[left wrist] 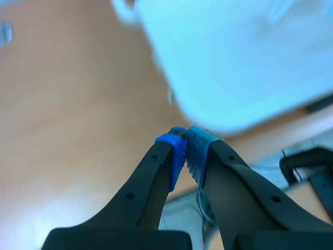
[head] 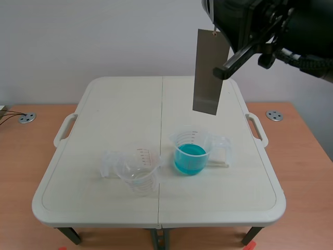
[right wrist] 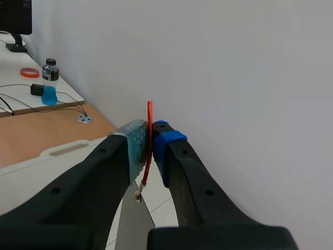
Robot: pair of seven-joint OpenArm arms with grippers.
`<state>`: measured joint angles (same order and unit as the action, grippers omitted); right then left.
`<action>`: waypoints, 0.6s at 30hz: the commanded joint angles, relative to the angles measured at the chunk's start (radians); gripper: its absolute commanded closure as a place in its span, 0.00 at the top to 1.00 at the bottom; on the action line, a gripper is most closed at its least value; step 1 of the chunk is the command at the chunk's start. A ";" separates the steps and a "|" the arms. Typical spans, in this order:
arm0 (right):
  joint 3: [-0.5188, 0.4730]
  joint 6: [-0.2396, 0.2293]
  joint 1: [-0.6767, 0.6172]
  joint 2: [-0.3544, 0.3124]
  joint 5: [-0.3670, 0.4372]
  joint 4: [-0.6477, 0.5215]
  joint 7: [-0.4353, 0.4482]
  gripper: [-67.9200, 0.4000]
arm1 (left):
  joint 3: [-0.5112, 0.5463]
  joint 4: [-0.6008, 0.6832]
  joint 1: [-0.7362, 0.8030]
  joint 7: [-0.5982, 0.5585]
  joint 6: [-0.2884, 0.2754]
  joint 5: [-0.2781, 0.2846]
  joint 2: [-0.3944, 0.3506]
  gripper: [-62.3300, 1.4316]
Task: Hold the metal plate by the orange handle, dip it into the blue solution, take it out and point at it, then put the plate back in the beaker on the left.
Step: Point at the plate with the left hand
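– White wall behind, cream folding table [head: 93, 104] under the arms. Where is the metal plate [head: 210, 73]?
– Hanging upright in the air, above and a little behind the beaker of blue solution [head: 189, 158], well clear of its rim. The empty beaker [head: 136, 174] stands just beside that one, to its left.
– What has it?
– My right gripper [right wrist: 149, 148]. Its pads are pinched tight on the orange handle [right wrist: 149, 112], a thin strand fastened at the plate's top edge. The plate itself is not gripped; it dangles below the fingers.
– And the left gripper [left wrist: 186, 150]?
– Closed with nothing between the pads, off the table over the wooden surface.
– How will the plate behave?
– I judge it thin and stiff, light enough for that strand, but free to swing and twist. The handle is the only sensible hold, since the flat metal faces would slip. I would lower it slowly and let it settle. That way the bottom edge drops inside the beaker's mouth instead of knocking a wall that looks like light plastic.
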<state>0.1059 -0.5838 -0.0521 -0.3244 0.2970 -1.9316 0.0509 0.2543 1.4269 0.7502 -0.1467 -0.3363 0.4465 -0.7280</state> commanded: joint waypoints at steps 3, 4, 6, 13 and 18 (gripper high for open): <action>0.000 -0.021 0.038 -0.005 0.034 0.013 -0.001 0.02 | -0.004 0.076 -0.056 -0.018 -0.047 0.005 -0.010 0.05; 0.000 -0.021 0.043 -0.005 0.041 0.018 -0.003 0.02 | -0.007 0.088 -0.079 -0.018 -0.069 -0.001 -0.009 0.05; 0.000 -0.023 0.053 -0.005 0.052 0.030 -0.005 0.02 | -0.013 0.105 -0.134 -0.014 -0.122 -0.025 -0.005 0.05; 0.019 -0.039 0.062 -0.005 0.056 0.077 -0.003 0.02 | -0.104 0.120 -0.322 -0.004 -0.287 -0.076 -0.001 0.05; 0.046 -0.039 0.077 -0.005 0.056 0.100 -0.003 0.02 | -0.230 0.118 -0.460 0.064 -0.323 -0.145 0.034 0.05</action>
<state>0.1577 -0.6262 -0.0048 -0.3241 0.3408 -1.8225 0.0315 0.0261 1.5417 0.2996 -0.0753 -0.6579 0.2958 -0.7155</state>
